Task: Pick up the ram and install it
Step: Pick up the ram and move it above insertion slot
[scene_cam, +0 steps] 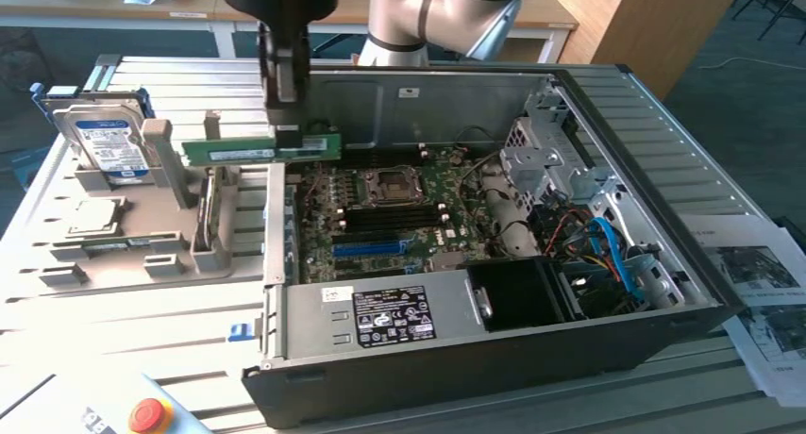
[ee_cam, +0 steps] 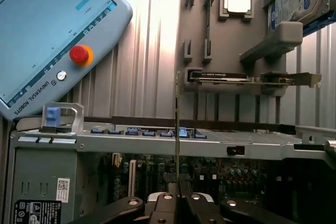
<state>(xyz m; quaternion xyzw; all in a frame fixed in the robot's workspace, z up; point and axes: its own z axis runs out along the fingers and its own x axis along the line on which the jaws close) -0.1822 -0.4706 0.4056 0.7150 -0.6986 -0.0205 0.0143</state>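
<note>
Over the bench point(scene_cam: 705, 123) by the open computer case point(scene_cam: 416, 94), your hand point(scene_cam: 289, 125) is clenched on the ram point(scene_cam: 259, 152), likely light, stiff, fragile: hold its edges.

Long thin green ram point(scene_cam: 262, 151), level and on edge, pinched in the tool point(ee_cam: 177, 190).

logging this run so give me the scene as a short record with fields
gripper: shut on the ram
computer case: open, motherboard exposed
ram position: held in the air, long side level, above the case wall at the exterior view's left
grey holder: carries hard drive and processor
ram installed: not yet
</note>
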